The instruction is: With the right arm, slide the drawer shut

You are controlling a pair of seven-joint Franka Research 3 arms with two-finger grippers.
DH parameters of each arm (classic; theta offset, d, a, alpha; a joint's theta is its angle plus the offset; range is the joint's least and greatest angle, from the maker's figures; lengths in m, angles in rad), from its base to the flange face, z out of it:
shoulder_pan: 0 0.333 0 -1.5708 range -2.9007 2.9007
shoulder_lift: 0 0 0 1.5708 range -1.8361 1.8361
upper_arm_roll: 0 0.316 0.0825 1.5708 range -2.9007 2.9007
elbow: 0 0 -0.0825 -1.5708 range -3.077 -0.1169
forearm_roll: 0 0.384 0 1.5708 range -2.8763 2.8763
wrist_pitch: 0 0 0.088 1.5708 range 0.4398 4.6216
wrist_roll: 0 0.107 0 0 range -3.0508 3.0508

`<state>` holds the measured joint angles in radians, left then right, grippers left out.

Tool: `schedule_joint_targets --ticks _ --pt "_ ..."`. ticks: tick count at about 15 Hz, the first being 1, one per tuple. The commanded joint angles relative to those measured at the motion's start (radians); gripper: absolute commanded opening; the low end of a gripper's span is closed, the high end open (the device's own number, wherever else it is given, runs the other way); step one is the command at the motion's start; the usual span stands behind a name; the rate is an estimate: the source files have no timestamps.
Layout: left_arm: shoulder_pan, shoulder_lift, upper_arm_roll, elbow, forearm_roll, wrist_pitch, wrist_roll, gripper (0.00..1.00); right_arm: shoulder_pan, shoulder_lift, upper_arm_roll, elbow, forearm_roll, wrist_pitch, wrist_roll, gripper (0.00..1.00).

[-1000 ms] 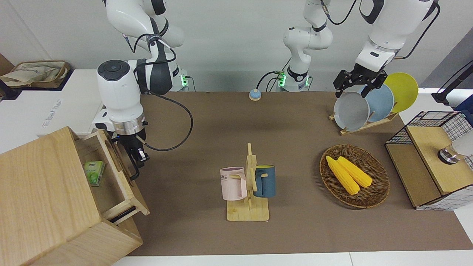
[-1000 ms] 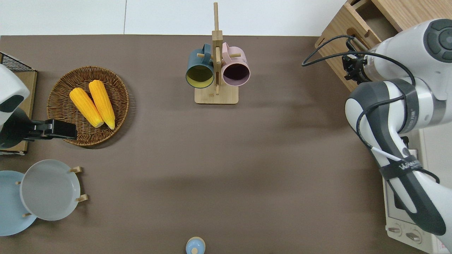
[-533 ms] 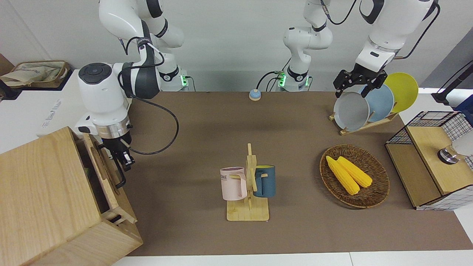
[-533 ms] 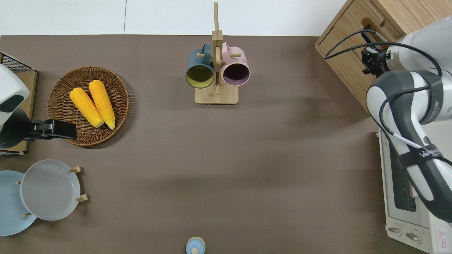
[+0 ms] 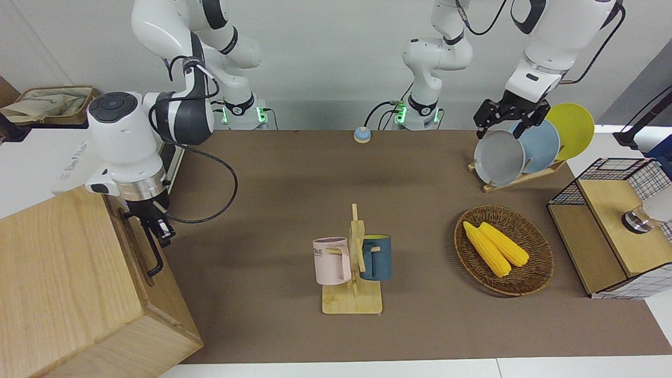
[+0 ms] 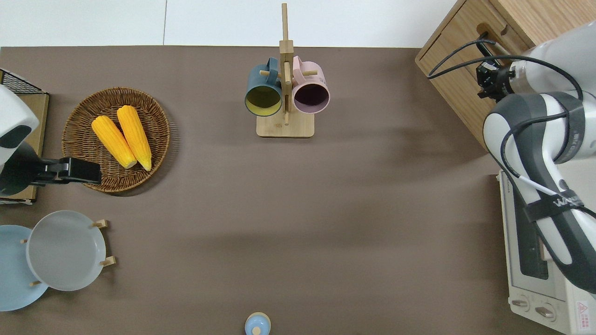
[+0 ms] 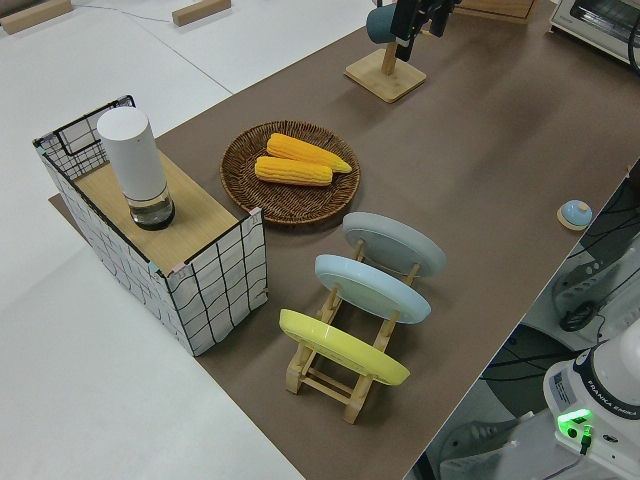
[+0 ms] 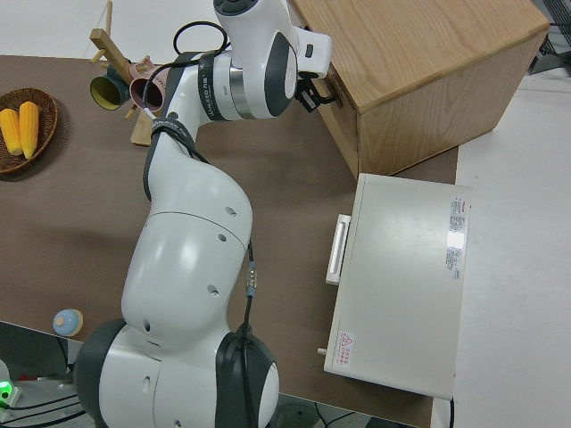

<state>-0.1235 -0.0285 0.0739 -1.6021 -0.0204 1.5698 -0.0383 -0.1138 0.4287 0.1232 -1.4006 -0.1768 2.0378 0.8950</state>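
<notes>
Drawer [image 5: 137,237] first: we see it pushed flush into the big pale wooden cabinet [image 5: 63,283] at the right arm's end of the table, its front level with the cabinet face and no gap showing in the front view. We judge the closing push to be at or very near its end.

Next in size, the right arm [image 5: 131,142] reaches down to the drawer front, and the right gripper [image 5: 155,226] sits at the black bar handle [image 5: 152,254]. The handle runs just below and alongside the fingertips, and the drawer front lies directly past them, toward the cabinet. We cannot tell whether the fingers are spread or pinched, nor whether they grip the bar or only press against it.

The left arm is parked.

What the next move calls for, in our view, is little: a short final press to confirm the drawer is seated, then a clean retreat away from the handle, straight back so the fingertips do not hook the bar and drag the drawer out again.
</notes>
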Motion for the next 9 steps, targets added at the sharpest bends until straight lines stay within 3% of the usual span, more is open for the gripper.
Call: schedule_joint_targets --ticks 1,5,7,9 --pt "-0.002 -0.008 0.003 0.002 0.013 -0.014 0.001 1.00 -0.027 0.018 0.013 0.054 -0.012 -0.005 -0.064 0.000" --pt "-0.002 -0.008 0.003 0.002 0.013 -0.014 0.001 1.00 -0.004 -0.050 0.038 0.006 -0.010 -0.059 -0.064 0.000" --pt "-0.002 -0.008 0.003 0.002 0.013 -0.014 0.001 1.00 0.026 -0.108 0.039 -0.059 -0.007 -0.060 -0.070 0.000" --pt "-0.002 -0.008 0.003 0.002 0.013 -0.014 0.001 1.00 0.048 -0.154 0.039 -0.099 -0.006 -0.085 -0.094 0.000"
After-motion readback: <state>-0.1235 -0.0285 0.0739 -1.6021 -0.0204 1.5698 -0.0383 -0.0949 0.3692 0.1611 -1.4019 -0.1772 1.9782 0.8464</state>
